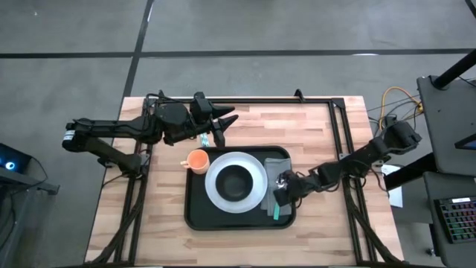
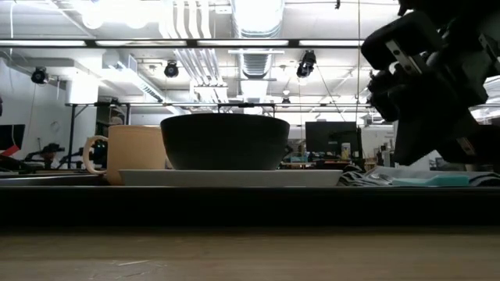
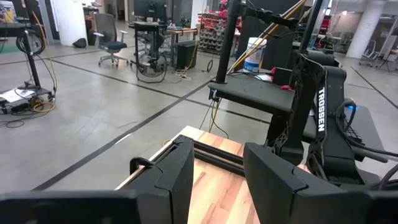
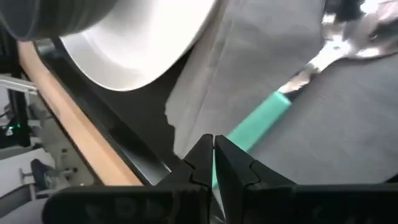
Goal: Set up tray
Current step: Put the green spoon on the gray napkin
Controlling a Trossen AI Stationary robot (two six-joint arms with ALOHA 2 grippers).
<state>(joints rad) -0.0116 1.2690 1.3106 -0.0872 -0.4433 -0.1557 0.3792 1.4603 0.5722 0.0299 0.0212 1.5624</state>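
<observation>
Closest to the right wrist camera, the right claw (image 4: 213, 155) has its fingertips pressed together just above the grey napkin (image 4: 273, 81), right by a teal-handled spoon (image 4: 258, 124) whose bowl is cut off at the picture's edge. That arm reaches low across the wooden surface (image 1: 312, 126) to the right end of the black tray (image 1: 195, 216), which sits mid-surface carrying a white plate (image 1: 216, 195), dark bowl (image 1: 236, 181) and orange mug (image 1: 197, 160). Behind the tray the left claw (image 1: 222, 125) hangs with fingers apart, pointing away from the tray.

spoon (image 4: 348, 37) bowl cut off, plate (image 4: 143, 43) cropped
</observation>
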